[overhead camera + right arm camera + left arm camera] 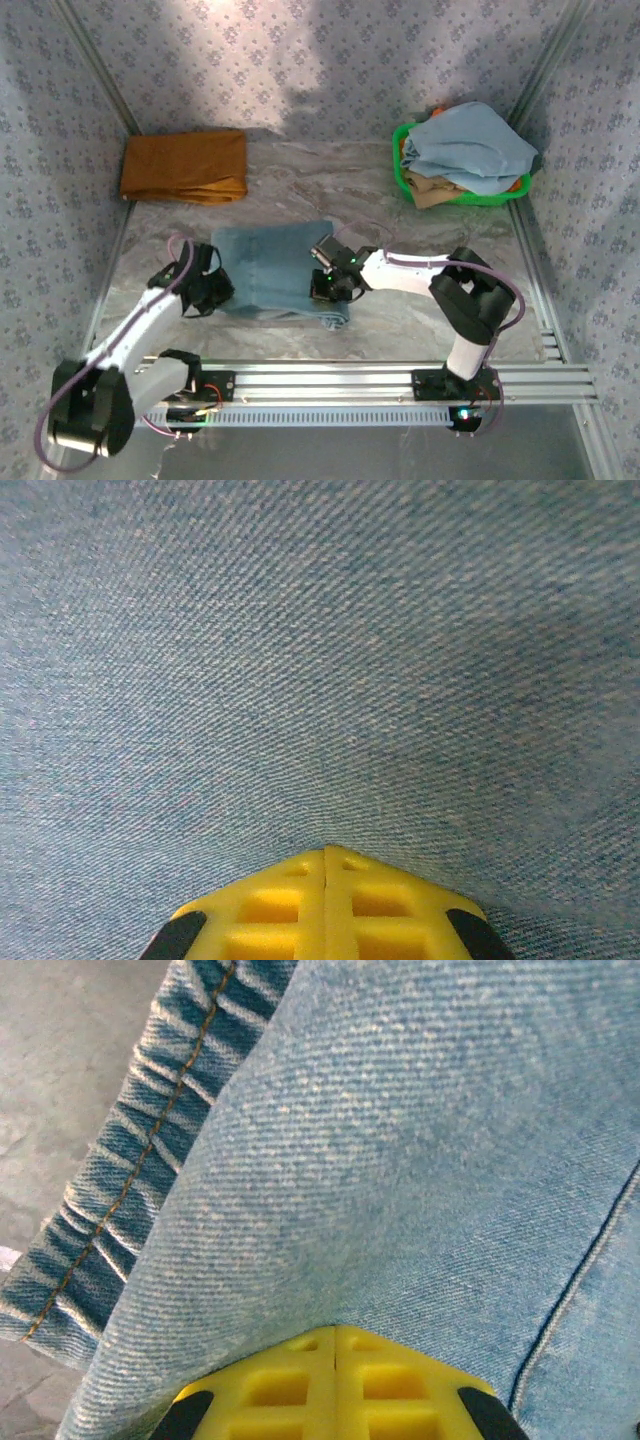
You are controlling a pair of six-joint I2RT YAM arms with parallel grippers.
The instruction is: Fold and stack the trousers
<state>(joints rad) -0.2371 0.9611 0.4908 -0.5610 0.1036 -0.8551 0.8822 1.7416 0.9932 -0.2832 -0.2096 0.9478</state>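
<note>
Left pincer [205, 288] sits at the left edge of the trousers [272, 268], which lie folded into a rough rectangle in the middle of the tabletop [420, 215]. The right pincer [332, 278] rests on their right part, close to the near-right corner. In each wrist view the yellow fingers [312, 1348] are pressed flat together, tips pushed against the denim; whether any cloth is caught between them cannot be told. Left of the left pincer's tips, a stitched hem [120, 1190] with orange thread lies on the grey surface. An orange-brown folded garment [185, 167] lies far left. A green basket [404, 165] holding a pale grey-blue garment [470, 145] stands far right.
</note>
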